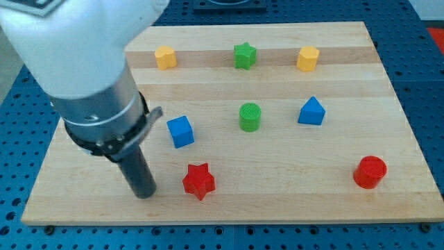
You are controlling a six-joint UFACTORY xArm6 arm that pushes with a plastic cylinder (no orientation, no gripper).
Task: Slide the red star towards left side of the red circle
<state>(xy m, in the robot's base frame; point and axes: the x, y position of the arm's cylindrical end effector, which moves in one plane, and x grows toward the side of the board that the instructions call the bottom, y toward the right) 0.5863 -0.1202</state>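
Observation:
The red star (199, 181) lies near the board's bottom edge, left of centre. The red circle (369, 172) stands at the view's lower right, far to the right of the star. My tip (144, 194) rests on the board just left of the red star, with a small gap between them. The arm's white and grey body fills the view's upper left and hides part of the board there.
A blue cube (180, 131) sits just above the star. A green circle (250, 117) and a blue triangle block (311, 111) lie mid-board. A yellow block (165, 57), a green star (244, 55) and a yellow hexagon (308, 59) line the top. The wooden board (277, 201) ends close below the star.

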